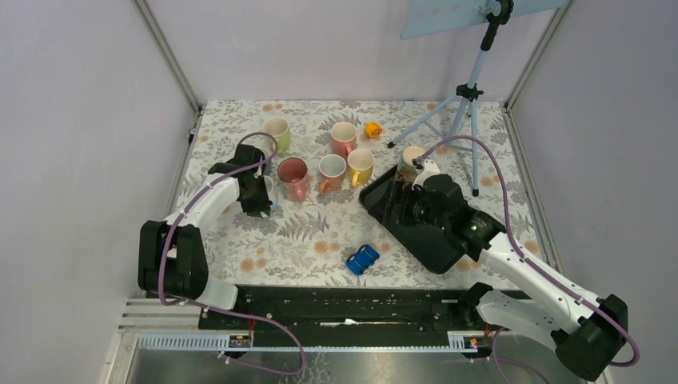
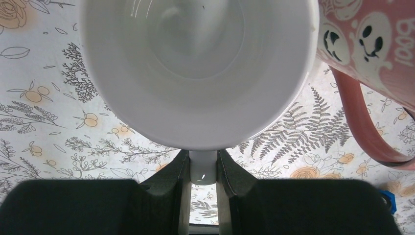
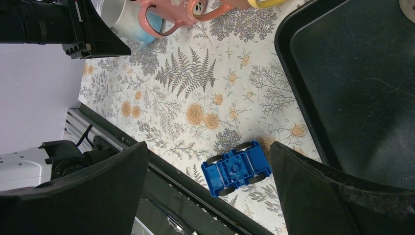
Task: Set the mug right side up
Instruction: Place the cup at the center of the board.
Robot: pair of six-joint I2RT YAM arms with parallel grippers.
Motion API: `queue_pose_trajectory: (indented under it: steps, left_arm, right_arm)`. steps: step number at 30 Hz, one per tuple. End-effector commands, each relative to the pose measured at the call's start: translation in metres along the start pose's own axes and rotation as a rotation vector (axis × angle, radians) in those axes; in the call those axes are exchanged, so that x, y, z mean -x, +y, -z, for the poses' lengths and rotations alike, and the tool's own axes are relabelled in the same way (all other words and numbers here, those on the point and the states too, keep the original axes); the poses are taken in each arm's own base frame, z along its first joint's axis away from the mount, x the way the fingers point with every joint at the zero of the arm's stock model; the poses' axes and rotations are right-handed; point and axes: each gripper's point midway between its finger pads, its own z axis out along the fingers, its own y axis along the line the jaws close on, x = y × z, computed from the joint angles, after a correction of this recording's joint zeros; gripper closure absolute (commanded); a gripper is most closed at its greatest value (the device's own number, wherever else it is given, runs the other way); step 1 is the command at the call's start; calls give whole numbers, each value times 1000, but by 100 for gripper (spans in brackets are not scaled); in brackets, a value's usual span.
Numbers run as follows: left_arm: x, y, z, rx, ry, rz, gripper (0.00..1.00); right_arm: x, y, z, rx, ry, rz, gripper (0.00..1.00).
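Observation:
The mug (image 2: 195, 68) fills the left wrist view, its white inside facing that camera; its outside is light blue (image 3: 139, 29). My left gripper (image 2: 203, 161) is shut on the mug's white handle (image 2: 203, 169), which sits squeezed between the two black fingers. From above, the left gripper (image 1: 257, 194) covers nearly all of the mug, close beside a pink mug (image 1: 292, 177). Whether the mug rests on the cloth or hangs just above it I cannot tell. My right gripper (image 3: 210, 191) is open and holds nothing; it hovers over the black tray (image 1: 438, 250).
Several upright mugs stand behind: green (image 1: 277, 133), pink (image 1: 344, 137), salmon (image 1: 332, 170), yellow (image 1: 361, 165), beige (image 1: 412, 157). A blue toy car (image 1: 362, 259) lies upside down near the front edge. A tripod (image 1: 468, 96) stands back right, a small orange thing (image 1: 372, 128) beside it.

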Motion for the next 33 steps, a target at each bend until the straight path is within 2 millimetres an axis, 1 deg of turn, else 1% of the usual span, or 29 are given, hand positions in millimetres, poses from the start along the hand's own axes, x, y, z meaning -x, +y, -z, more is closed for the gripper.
queue_pose_trajectory:
  steps: [1, 8, 12, 16, 22, 23, 24, 28, 33]
  left_arm:
    - [26, -1, 1, -3, -99, -20, 100]
    - [21, 2, -8, 7, -89, -19, 100]
    - [18, 3, -12, 7, -84, -19, 89]
    - [16, 5, -11, 12, -85, -19, 65]
    - [19, 7, -2, 18, -112, -22, 27]
    - [20, 7, 0, 18, -116, -24, 6]
    - [21, 7, 2, 21, -119, -24, 2]
    - [27, 5, 16, 9, -148, -25, 1]
    - [41, -3, 44, -39, -231, -20, 1]
  right_arm:
    - [16, 12, 7, 29, -53, 31, 0]
    - [14, 11, 7, 27, -49, 29, 0]
    - [12, 10, 7, 26, -46, 26, 0]
    - [12, 10, 7, 26, -45, 25, 0]
    - [14, 10, 6, 24, -47, 24, 0]
    - [15, 11, 6, 24, -49, 25, 0]
    - [15, 11, 6, 24, -49, 25, 0]
    - [17, 9, 4, 7, -55, 18, 0]
    - [18, 3, 2, -34, -55, 1, 0]
